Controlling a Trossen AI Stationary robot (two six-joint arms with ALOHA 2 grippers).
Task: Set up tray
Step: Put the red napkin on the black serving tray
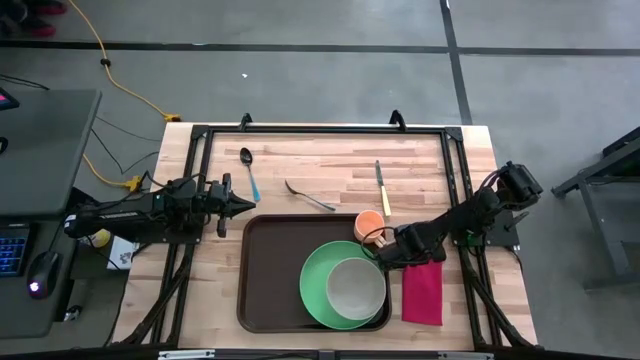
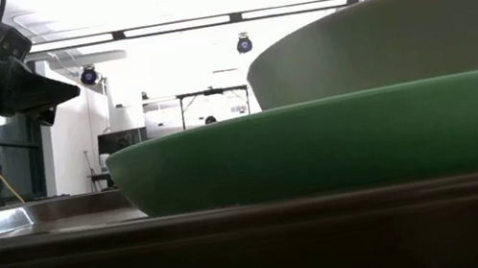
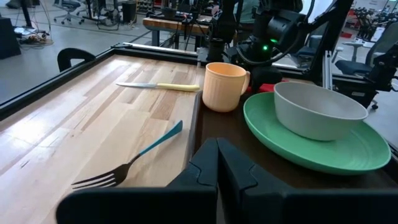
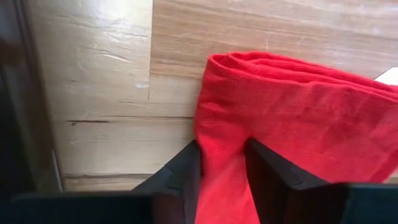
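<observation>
I am observing the tray (image 1: 270, 280) lying flat on the wooden surface (image 1: 320, 165), its long axis running across from the left arm's side to the right arm's side and its short sides facing the two arms. It is carrying a green plate (image 1: 318, 290) at its right end, with a pale bowl (image 1: 356, 287) sitting on that plate, and an orange cup (image 1: 368, 224) standing at its far right corner.

The right jaws (image 4: 222, 163) are sitting just off the tray's right end, down at the surface. They are closing over the edge of the red napkin (image 4: 292, 118), with the cloth lying between the two dark fingers (image 4: 180, 174), not yet pinched. The rest of the napkin is lying ahead of the jaws, beside the tray and not on it.

The left jaws (image 1: 240, 206) are pressed together with nothing between them, hovering just off the tray's far left corner and pointing along its long axis. Ahead of them a fork (image 3: 127, 167) is lying on the surface beside the tray's rim. Farther out a knife (image 3: 158, 86) with a yellow handle is lying near the cup. A spoon (image 1: 248, 170) is lying to the side of these jaws, apart from the tray.
</observation>
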